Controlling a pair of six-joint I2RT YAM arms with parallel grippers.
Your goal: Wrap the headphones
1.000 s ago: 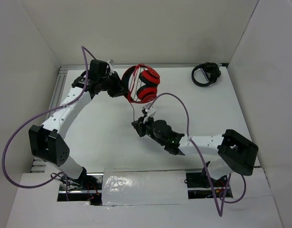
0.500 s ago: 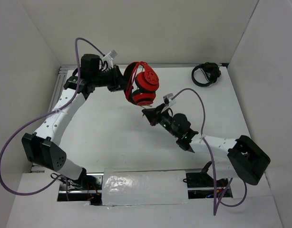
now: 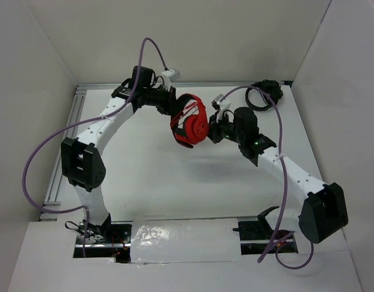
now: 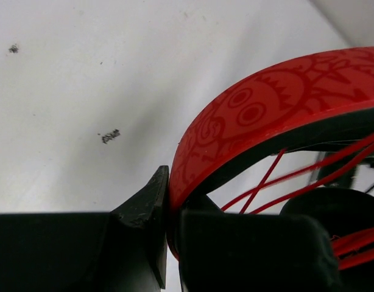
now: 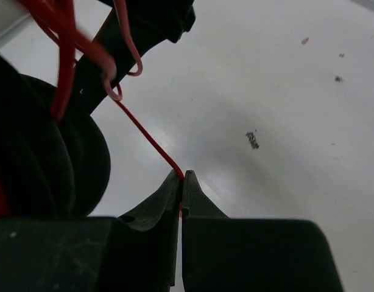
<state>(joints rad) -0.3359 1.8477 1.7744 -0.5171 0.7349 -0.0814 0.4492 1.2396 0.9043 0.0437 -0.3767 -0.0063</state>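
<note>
The left end effector (image 4: 169, 210), clamped on the headband (image 4: 266, 103) of the red headphones (image 3: 190, 123), holds them above the tabletop (image 3: 144, 173) as a spool, so the right end effector (image 5: 182, 180), pinched shut on their red cable (image 5: 144, 135), can wind it.

The near table (image 3: 150, 182) lies open — red headphones (image 3: 196, 126) hang mid-table, black headphones (image 3: 267, 89) fill the far-right corner.
</note>
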